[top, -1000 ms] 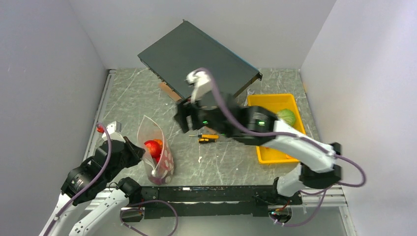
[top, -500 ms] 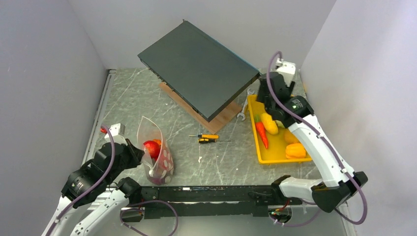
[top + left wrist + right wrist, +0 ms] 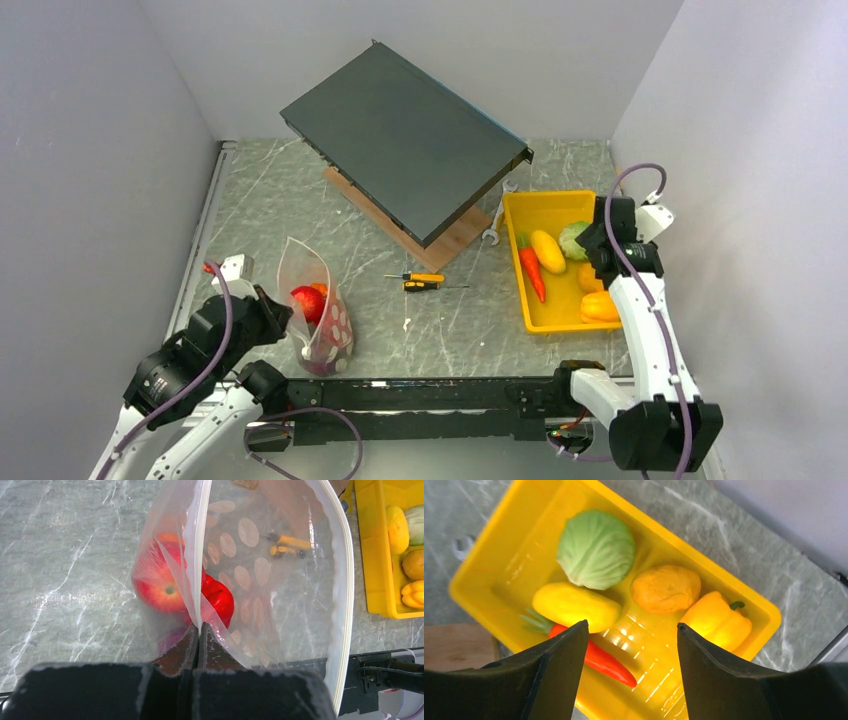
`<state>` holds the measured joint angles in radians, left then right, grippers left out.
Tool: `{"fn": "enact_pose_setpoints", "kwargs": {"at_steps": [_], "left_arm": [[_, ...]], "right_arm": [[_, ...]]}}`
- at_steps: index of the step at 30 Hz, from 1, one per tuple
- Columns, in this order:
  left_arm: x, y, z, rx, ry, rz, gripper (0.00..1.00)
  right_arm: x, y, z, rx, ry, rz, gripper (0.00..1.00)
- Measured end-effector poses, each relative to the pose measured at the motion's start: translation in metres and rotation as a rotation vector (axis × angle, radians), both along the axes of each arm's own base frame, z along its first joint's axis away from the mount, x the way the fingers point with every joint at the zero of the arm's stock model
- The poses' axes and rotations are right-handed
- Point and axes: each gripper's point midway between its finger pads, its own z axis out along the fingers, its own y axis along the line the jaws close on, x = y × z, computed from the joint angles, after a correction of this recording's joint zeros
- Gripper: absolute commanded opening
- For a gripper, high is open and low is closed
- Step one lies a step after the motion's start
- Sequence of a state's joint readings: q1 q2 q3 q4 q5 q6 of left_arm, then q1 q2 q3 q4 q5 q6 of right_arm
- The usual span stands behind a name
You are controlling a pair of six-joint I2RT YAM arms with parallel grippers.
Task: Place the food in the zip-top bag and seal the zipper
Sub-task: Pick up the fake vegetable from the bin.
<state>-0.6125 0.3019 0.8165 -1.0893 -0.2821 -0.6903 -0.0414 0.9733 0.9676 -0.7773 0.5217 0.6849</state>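
Note:
The clear dotted zip-top bag [image 3: 318, 310] stands open at the front left, with a red apple [image 3: 157, 582], a red pepper [image 3: 219, 596] and a purple piece inside. My left gripper [image 3: 198, 626] is shut on the bag's mouth edge, on its zipper strip [image 3: 196, 550]. My right gripper [image 3: 631, 625] is open and empty above the yellow tray [image 3: 525, 300]. In the tray lie a green cabbage [image 3: 595, 549], a yellow piece [image 3: 575, 606], an orange carrot [image 3: 606, 664], an orange round piece [image 3: 666, 588] and a yellow pepper [image 3: 716, 621].
A dark flat box [image 3: 405, 140] rests tilted on a wooden board at the back. A yellow-handled screwdriver [image 3: 424, 281] lies mid-table. A wrench [image 3: 492, 232] lies by the tray's left rim. Grey walls close in both sides.
My right arm has swung from mid-table to the tray, then back to its right side above the food. My left gripper has stayed shut on the bag.

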Motion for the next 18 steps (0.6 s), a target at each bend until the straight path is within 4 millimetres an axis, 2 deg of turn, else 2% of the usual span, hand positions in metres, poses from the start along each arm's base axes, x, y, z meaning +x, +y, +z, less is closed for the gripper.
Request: {"fn": "enact_pose_setpoints", "kwargs": {"at_steps": [1,4,6,18], "left_arm": [[0.0,0.0,0.001,-0.003,-0.005,0.0,0.0],[-0.001,0.0,0.001,-0.009,-0.01,-0.002,0.0],[-0.001,0.0,0.001,-0.01,-0.01,-0.005,0.0],[-0.001,-0.003,0.001,-0.016,-0.008,-0.013,0.0]], "right_arm": [[0.0,0.0,-0.008,0.014,0.016,-0.016,0.72],[-0.004,0.0,-0.031,0.052,0.064,-0.085,0.92],[-0.011,-0.004,-0.04,0.064,0.083,-0.151,0.98],[-0.044,-0.026,-0.072,0.055,0.131,-0.347,0.97]]}}
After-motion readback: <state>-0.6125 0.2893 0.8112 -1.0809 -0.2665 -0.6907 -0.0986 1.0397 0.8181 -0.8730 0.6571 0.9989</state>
